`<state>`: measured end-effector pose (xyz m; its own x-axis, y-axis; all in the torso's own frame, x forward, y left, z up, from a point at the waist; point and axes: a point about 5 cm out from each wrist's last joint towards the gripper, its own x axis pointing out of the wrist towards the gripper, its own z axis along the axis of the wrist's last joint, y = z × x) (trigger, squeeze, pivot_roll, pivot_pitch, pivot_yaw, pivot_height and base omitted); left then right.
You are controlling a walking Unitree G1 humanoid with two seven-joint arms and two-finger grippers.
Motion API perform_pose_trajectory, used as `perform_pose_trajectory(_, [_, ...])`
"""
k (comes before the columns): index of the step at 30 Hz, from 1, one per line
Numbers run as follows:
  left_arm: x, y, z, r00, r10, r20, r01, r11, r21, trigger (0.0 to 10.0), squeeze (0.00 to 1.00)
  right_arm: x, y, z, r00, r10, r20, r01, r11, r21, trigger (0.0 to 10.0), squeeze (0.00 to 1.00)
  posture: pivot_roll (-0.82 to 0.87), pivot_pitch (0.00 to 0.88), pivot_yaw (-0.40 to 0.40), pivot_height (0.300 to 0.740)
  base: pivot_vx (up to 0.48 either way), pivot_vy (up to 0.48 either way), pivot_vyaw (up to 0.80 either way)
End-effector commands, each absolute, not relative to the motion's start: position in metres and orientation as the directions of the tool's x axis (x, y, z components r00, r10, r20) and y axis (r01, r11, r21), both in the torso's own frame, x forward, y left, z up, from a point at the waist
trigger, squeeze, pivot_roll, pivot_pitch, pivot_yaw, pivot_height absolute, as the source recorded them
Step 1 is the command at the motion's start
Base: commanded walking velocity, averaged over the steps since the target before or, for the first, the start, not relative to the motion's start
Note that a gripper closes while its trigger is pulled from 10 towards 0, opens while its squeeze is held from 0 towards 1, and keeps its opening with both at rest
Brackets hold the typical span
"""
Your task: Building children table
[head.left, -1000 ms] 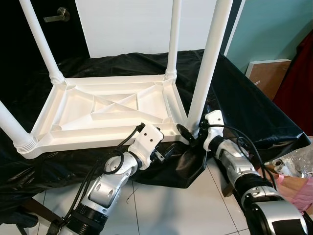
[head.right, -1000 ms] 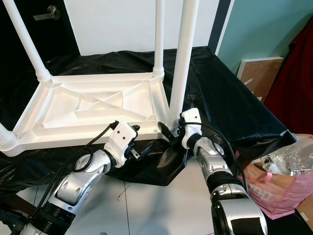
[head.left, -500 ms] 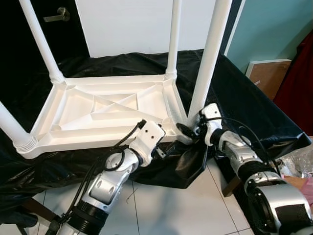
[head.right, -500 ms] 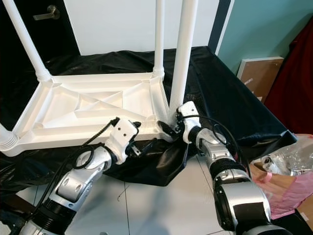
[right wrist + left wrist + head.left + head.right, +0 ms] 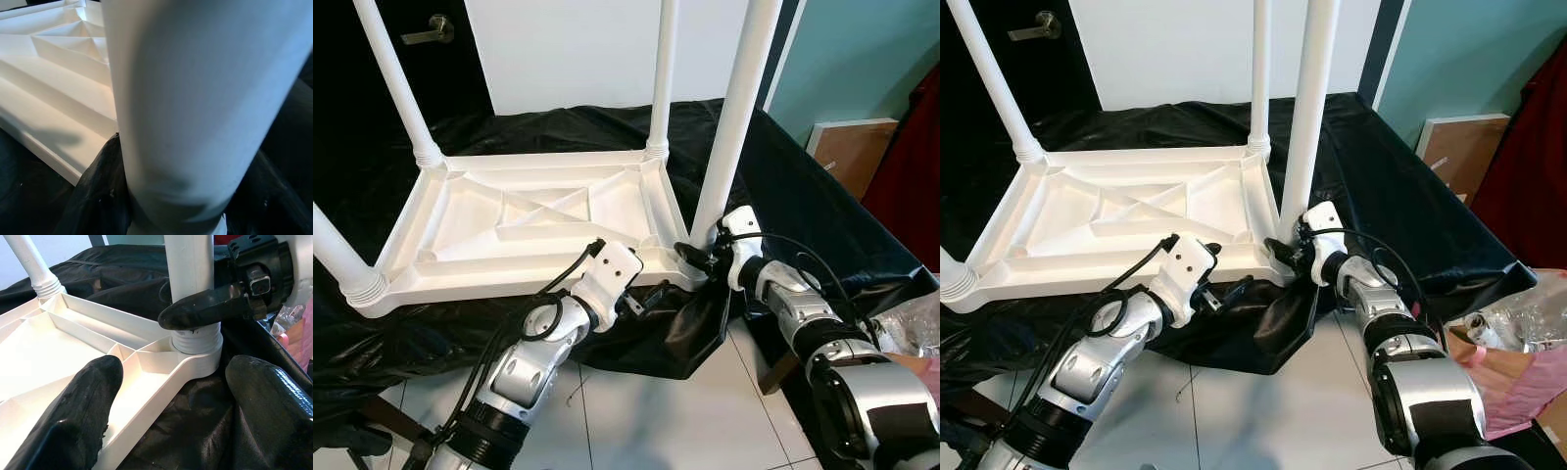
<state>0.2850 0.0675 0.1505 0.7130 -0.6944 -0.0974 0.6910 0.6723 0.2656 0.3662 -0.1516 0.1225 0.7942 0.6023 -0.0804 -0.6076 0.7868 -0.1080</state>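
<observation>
A white plastic children's table [image 5: 529, 220] lies upside down on a black sheet [image 5: 803, 211], its legs pointing up. My right gripper [image 5: 695, 257] is shut on the near right leg [image 5: 729, 127] just above its threaded collar. In the left wrist view one of the right gripper's black fingers [image 5: 210, 308] crosses that leg [image 5: 188, 264]. The right wrist view has the leg [image 5: 195, 112] very close, with dark fingers on both sides. My left gripper [image 5: 176, 377] is open, straddling the table's front edge by that corner, and also appears from the head [image 5: 651, 294].
White tile floor [image 5: 646, 421] lies below the sheet's front edge. A brown board [image 5: 847, 152] leans on the teal wall at the right. A pink bag and clear plastic [image 5: 1518, 362] sit at the lower right. A dark door with a lever handle [image 5: 431, 29] is at the back left.
My right gripper has turned a little at the base of the near right leg. The left gripper has stayed in place at the front edge.
</observation>
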Motion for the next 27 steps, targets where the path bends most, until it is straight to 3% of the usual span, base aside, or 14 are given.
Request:
perform_pose_trajectory(1, [0.284,0.063,0.149,0.664,-0.738,-0.117,0.738,0.624,0.256,10.0,0.00,0.359,-0.151,0.099,0.822,0.549,-0.155,-0.562,0.825,-0.059,10.0,0.00,0.01,0.000,-0.027,0.740,0.000,0.000,0.00])
perform_pose_trajectory(9, [0.283,0.062,0.149,0.662,-0.740,-0.117,0.741,0.622,0.253,10.0,0.00,0.358,-0.139,0.092,0.886,0.442,-0.140,-0.446,0.895,0.007,10.0,0.00,0.02,0.000,-0.030,0.740,0.000,0.000,0.00])
perform_pose_trajectory(17, [0.282,0.063,0.148,0.665,-0.737,-0.119,0.738,0.625,0.254,10.0,0.00,0.356,-0.123,0.085,0.965,0.231,-0.125,-0.221,0.971,0.091,10.0,0.00,0.03,0.000,-0.041,0.740,0.000,0.000,0.00])
perform_pose_trajectory(19, [0.282,0.063,0.148,0.667,-0.736,-0.117,0.737,0.627,0.254,10.0,0.00,0.355,-0.115,0.083,0.984,0.128,-0.125,-0.108,0.983,0.149,10.0,0.00,0.03,0.000,-0.042,0.740,0.000,0.000,0.00])
perform_pose_trajectory(27, [0.282,0.063,0.148,0.667,-0.736,-0.117,0.736,0.626,0.256,10.0,0.00,0.354,-0.102,0.087,0.989,0.118,-0.087,-0.097,0.972,0.216,10.0,0.00,0.03,0.000,-0.047,0.740,0.000,0.000,0.00])
